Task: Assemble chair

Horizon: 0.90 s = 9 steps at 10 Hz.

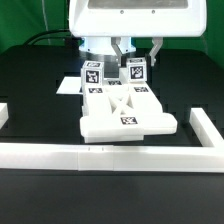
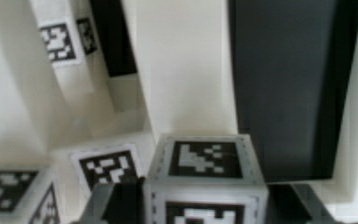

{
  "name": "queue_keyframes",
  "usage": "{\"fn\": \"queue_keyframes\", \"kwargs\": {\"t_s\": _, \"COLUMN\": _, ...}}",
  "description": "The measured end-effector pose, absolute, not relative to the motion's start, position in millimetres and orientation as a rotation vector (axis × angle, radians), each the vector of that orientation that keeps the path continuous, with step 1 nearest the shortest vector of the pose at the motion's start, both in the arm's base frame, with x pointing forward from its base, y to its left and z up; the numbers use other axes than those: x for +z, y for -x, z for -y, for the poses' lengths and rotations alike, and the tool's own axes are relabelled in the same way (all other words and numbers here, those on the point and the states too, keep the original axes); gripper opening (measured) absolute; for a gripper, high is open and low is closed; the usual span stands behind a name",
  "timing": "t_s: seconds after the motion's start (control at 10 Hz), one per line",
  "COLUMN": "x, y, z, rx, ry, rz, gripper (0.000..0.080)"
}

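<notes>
Table's (image 1: 30, 70) pretty boxed in: white rail (image 1: 100, 155) runs along the front edge, chair parts (image 1: 125, 110) crowd the middle. Open black surface on both sides though.

We see a robotics lab bench: a matte black tabletop (image 1: 30, 90) fenced by a long white plastic border rail (image 1: 110, 154), chunky white plastic furniture parts (image 1: 125, 112) carrying black-and-white square tags, and the white robot arm housing (image 1: 135, 20) above them.
</notes>
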<state>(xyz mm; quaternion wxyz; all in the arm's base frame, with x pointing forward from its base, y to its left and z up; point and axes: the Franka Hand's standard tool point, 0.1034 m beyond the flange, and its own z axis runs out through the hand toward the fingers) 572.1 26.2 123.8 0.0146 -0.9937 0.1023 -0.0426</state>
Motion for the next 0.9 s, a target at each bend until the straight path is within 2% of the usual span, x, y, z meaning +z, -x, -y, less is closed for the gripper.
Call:
{"fn": "queue_keyframes", "kwargs": {"t_s": 0.5, "x": 124.2, "y": -575.1, "z": -39.0, "rx": -0.171, "ry": 2.937, "rz": -0.939, "gripper": 0.0281}}
{"fn": "queue_keyframes", "kwargs": {"t_s": 0.9, "x": 124.2, "y": -575.1, "z": -40.8, "rx": -0.157, "ry": 2.814, "rz": -1.213, "gripper": 0.0281}}
